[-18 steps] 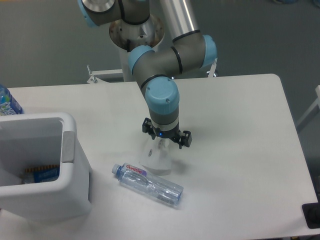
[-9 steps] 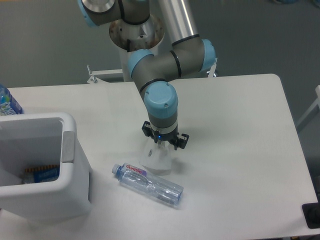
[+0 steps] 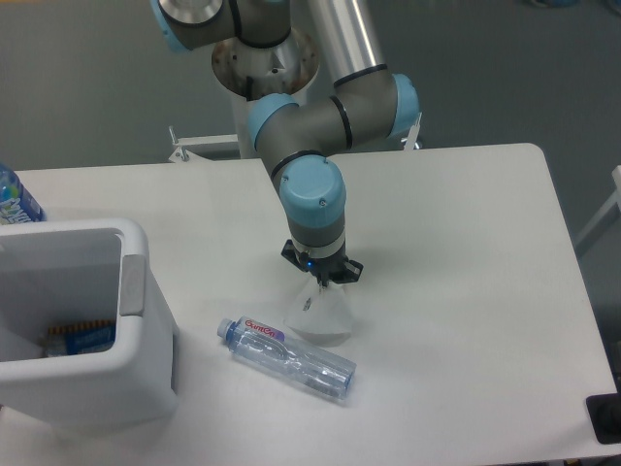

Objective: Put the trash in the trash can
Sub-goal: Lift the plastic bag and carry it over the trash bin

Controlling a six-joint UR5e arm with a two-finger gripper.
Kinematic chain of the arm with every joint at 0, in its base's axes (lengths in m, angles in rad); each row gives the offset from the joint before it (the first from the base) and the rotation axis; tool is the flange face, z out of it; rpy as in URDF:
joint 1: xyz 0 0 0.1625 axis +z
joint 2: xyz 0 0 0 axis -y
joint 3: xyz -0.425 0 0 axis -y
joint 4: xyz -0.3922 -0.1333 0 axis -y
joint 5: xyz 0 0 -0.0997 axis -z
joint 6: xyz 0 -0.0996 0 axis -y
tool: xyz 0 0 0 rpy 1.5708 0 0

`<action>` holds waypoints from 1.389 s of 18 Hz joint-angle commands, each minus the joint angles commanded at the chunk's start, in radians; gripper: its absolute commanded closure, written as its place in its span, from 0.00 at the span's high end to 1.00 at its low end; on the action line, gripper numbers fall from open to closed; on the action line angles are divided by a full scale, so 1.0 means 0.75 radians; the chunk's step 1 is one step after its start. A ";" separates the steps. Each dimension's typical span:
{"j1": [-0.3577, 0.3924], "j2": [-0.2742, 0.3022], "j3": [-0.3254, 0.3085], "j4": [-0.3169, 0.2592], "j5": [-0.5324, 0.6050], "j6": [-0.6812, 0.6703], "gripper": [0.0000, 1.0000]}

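Note:
The crumpled white plastic wad [image 3: 323, 318] lies on the white table just below my gripper [image 3: 313, 294], which points straight down and is shut on the wad's top. A crushed clear bottle [image 3: 286, 356] with a blue cap and red-white label lies on its side right in front of the wad, cap pointing left. The white trash can [image 3: 132, 283] stands at the left edge of the table, its opening facing up and a grey patch on its right rim.
A blue-labelled bottle [image 3: 14, 198] stands behind the trash can at the far left. Some blue and orange packaging [image 3: 82, 336] lies inside the can. A black object [image 3: 604, 418] sits at the table's front right corner.
The gripper's fingers have drawn in from a wide spread to a narrow grip on the plastic wad. The wad has shifted slightly right and toward the front.

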 joint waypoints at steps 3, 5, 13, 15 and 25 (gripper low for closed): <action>0.045 0.078 0.026 -0.066 -0.014 0.052 0.00; 0.053 0.125 0.067 -0.078 -0.085 0.048 0.00; 0.066 0.190 0.319 -0.062 -0.396 -0.393 0.00; 0.061 0.217 0.374 -0.055 -0.486 -0.539 0.00; -0.145 0.288 0.501 -0.037 -0.644 -0.918 0.00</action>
